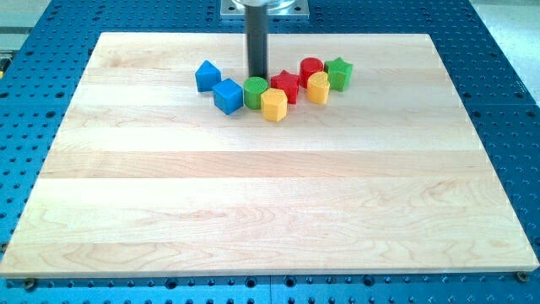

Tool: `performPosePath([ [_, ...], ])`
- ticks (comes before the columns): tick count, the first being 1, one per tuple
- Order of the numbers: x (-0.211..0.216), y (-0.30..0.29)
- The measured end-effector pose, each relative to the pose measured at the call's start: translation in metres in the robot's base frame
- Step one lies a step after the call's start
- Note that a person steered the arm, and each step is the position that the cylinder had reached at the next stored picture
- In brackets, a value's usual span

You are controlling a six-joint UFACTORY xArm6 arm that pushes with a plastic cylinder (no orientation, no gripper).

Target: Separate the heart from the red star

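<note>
The red star (285,85) lies in a cluster of blocks near the view's top centre. The yellow heart (318,87) sits just to its right, touching or almost touching it. My tip (257,77) stands just above the green cylinder (256,92) in the view, left of the red star and about two block widths left of the heart. A yellow many-sided block (274,105) lies against the star's lower left.
A red cylinder (311,71) and a green star (339,73) sit behind and right of the heart. A blue cube (228,95) and another blue block (207,76) lie left of the green cylinder. The wooden board (270,211) rests on a blue perforated table.
</note>
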State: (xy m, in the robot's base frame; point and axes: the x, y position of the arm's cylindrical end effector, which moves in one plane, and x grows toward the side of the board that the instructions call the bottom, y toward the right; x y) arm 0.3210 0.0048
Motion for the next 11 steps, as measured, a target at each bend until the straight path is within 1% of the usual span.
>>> performPosePath([
  [1,0.003,0.015],
  [2,-0.018,0.048],
  [3,-0.016,0.109],
  [4,0.012,0.124],
  [5,0.039,0.078],
  [6,0.017,0.014],
  [7,-0.005,-0.011],
  [8,-0.007,0.04],
  [9,-0.022,0.036],
  [10,-0.026,0.029],
  [11,-0.01,0.023],
])
